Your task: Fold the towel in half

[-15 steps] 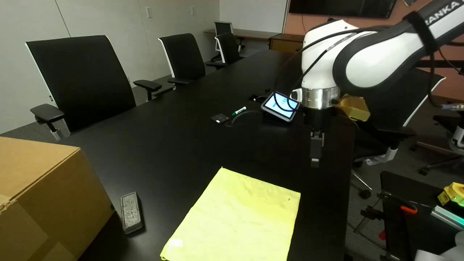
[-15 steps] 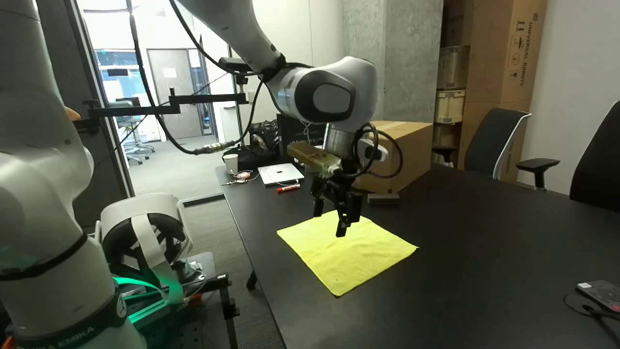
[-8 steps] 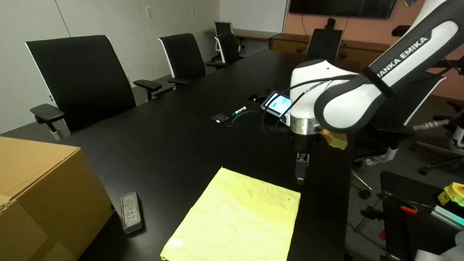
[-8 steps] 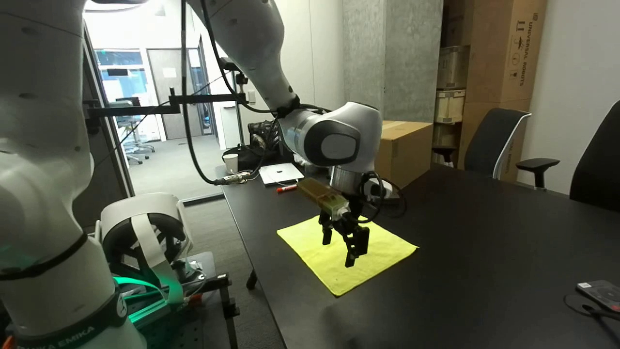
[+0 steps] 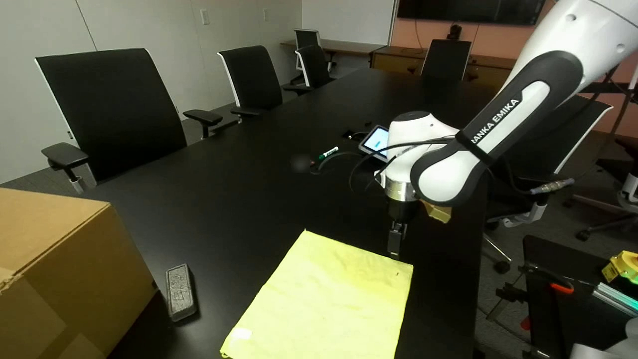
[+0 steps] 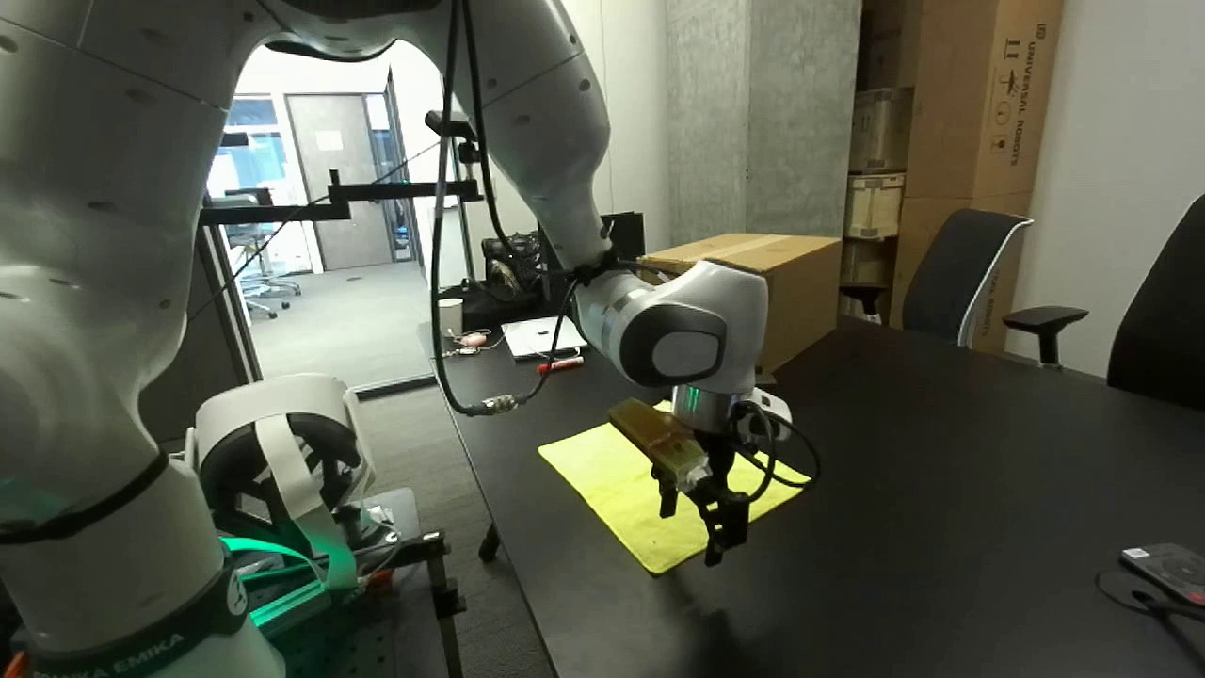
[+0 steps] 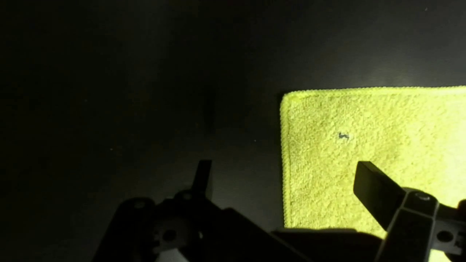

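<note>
The yellow towel lies flat and spread out on the black table in both exterior views [image 5: 324, 299] [image 6: 602, 480]. In the wrist view the towel [image 7: 324, 171] shows one corner with a small dark mark near it. My gripper [image 7: 284, 163] is open and empty, with its fingers wide apart. In the wrist view the left finger is over bare table and the right finger is over the towel, with the towel's edge between them. In both exterior views the gripper [image 5: 394, 254] [image 6: 692, 537] hangs pointing down at the towel's edge near that corner, seemingly a little above the table.
A cardboard box [image 5: 65, 279] and a dark eraser-like block [image 5: 180, 292] stand beside the towel. A tablet [image 5: 375, 142] and a green marker [image 5: 329, 152] lie farther along the table [image 5: 224, 199]. A laptop [image 6: 541, 336] and a red marker [image 6: 561, 364] lie beyond the towel.
My gripper has come down toward the table and moved over to the towel's edge near the corner. It stays open. The towel has not moved.
</note>
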Robot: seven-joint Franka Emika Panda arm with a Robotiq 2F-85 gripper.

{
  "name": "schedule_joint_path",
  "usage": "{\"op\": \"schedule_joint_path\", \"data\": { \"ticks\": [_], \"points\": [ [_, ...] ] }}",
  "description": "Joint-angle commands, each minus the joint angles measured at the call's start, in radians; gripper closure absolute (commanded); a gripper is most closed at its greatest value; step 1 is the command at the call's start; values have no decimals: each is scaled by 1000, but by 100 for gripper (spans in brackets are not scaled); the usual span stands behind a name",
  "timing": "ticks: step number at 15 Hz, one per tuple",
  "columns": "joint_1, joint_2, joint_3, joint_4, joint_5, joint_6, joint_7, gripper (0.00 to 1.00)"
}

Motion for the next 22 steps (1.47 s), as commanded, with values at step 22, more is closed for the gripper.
{"op": "schedule_joint_path", "data": {
  "ticks": [22],
  "points": [
    [3,188,46,173,-22,-44,40,0]
  ]
}}
